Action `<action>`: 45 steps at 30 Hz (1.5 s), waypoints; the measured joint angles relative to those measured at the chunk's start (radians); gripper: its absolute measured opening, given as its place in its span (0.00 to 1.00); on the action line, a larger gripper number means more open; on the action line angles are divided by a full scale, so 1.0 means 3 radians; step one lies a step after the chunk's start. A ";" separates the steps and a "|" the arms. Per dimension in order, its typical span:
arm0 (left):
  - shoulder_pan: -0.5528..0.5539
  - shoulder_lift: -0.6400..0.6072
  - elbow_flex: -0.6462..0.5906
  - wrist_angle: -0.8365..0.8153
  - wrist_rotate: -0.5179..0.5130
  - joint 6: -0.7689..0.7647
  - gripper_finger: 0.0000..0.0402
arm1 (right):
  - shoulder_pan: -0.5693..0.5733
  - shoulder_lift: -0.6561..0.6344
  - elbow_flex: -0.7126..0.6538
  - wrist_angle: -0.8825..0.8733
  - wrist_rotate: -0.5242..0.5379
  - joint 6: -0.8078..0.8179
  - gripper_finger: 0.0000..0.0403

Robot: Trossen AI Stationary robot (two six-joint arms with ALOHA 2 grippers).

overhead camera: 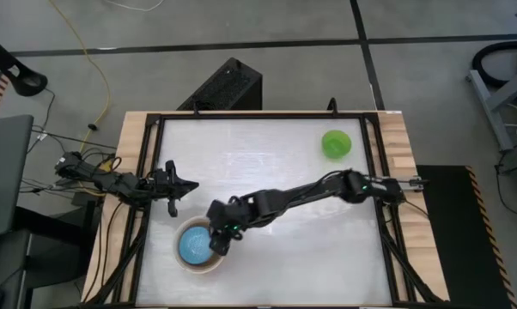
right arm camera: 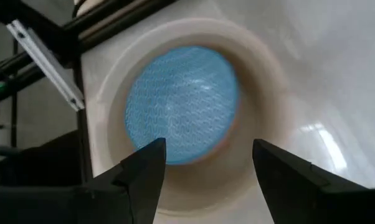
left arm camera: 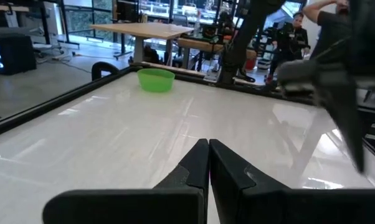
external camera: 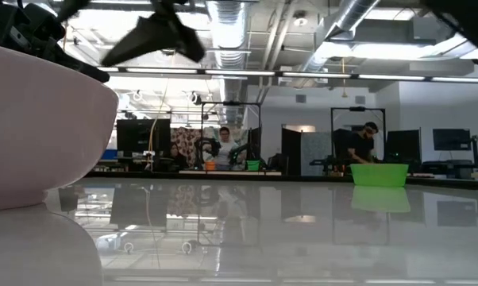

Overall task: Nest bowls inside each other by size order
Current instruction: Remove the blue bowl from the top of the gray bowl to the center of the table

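Here you have the right gripper (overhead camera: 217, 243) stretched across the table (overhead camera: 267, 172) to the near-left part, and it hangs above the stack of bowls with its jaws released; in the right wrist view the two dark fingers (right arm camera: 144, 171) stand wide apart over the stack and hold nothing. The light blue bowl (right arm camera: 182, 102) sits inside a bigger bowl. Around it you see the cream-white bowl (right arm camera: 106, 124) on the outside, both nested together near the left frame of the table. In the low view the cream-white bowl (external camera: 40, 127) fills the left side, close to the camera. The bright green bowl (overhead camera: 336, 143) stands alone at the far-right part of the table, well apart from the stack. Your left gripper (overhead camera: 179, 184) waits at the left edge, just beside the stack, and its jaws are clenched together on nothing.
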 joint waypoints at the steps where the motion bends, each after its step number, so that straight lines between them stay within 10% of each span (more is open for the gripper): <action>1: 0.0000 0.0001 0.0000 0.0000 0.0000 -0.0001 0.00 | 0.0014 0.0082 0.0071 0.0034 0.0000 0.0000 0.64; 17: 0.0000 0.0004 0.0000 0.0001 -0.0006 -0.0005 0.00 | 0.0054 0.0408 -0.0024 0.0371 0.0250 0.0101 0.62; 37: 0.0000 0.0004 0.0001 0.0001 -0.0014 -0.0032 0.00 | 0.0024 0.0448 -0.0033 0.0343 0.0334 -0.0198 0.05; 45: 0.0000 0.0004 0.0000 0.0001 -0.0013 -0.0032 0.00 | -0.0014 0.0447 -0.0018 0.0540 0.0327 -0.0227 0.02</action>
